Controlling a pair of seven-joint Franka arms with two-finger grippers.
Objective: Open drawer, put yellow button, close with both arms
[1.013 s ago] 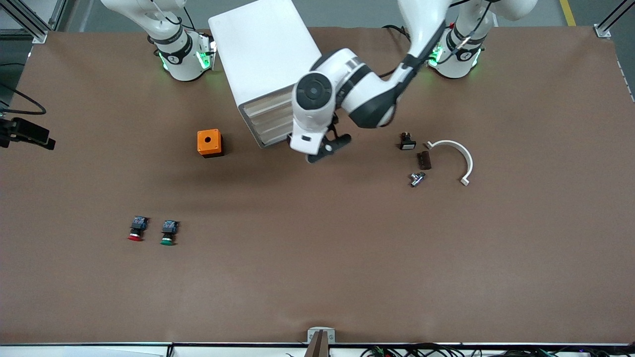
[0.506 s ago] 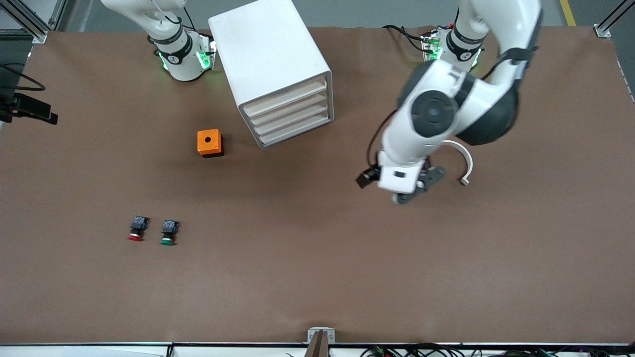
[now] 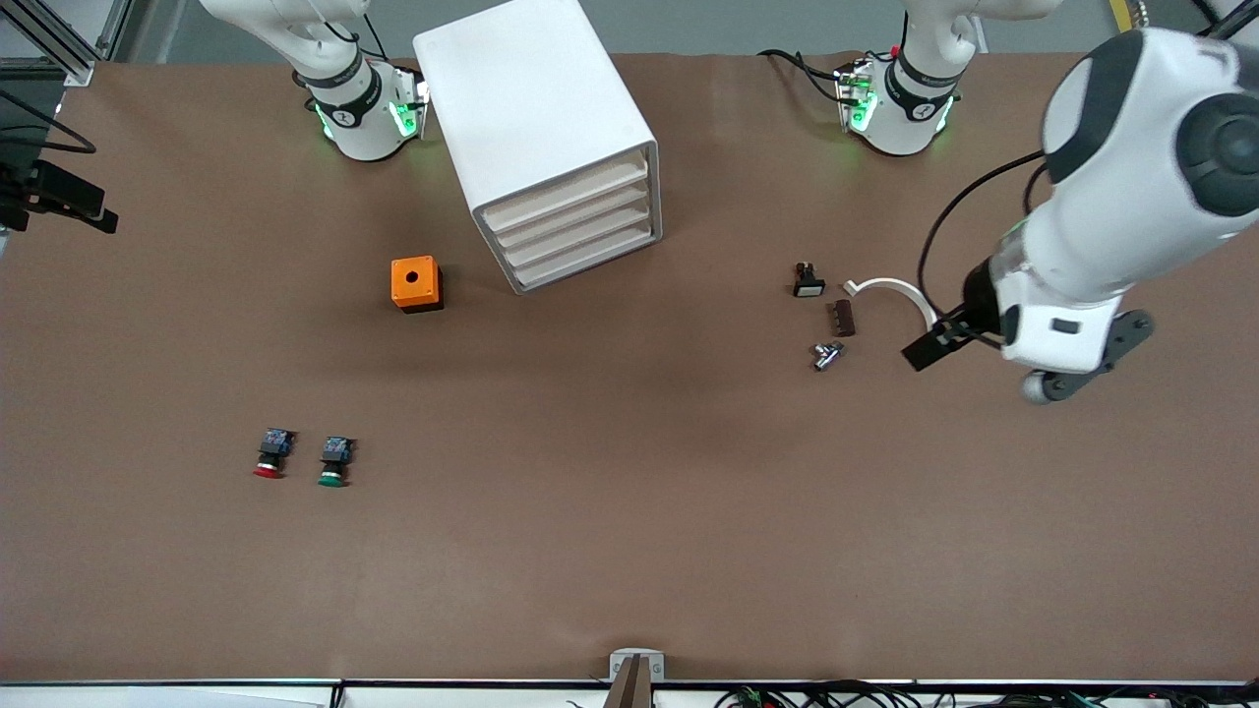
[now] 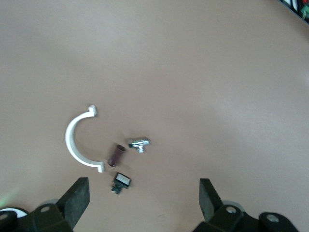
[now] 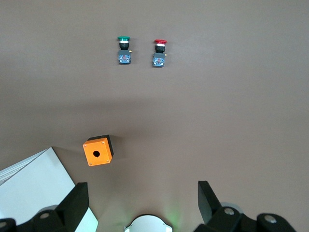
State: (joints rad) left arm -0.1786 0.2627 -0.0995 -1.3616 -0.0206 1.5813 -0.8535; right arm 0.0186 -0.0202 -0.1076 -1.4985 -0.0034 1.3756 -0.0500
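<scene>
A robotics lab: two white arms (image 3: pixel 1111 187) are standing bolted to a brown-covered table (image 3: pixel 629 551), aluminium frame posts (image 3: pixel 59 39) are rising at its corners, and cables (image 3: pixel 816 696) are trailing along its edge.

The left arm's white, black-banded wrist hangs high over the table's left-arm end, its black 2-finger left gripper (image 4: pixel 142 200) spread wide. The right gripper (image 5: pixel 141 200), likewise spread, waits raised.

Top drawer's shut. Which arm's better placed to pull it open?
Probably right. The right hand hangs open near the cabinet; the left hand hangs open by the white clamp at its own end, away from the drawer.
</scene>
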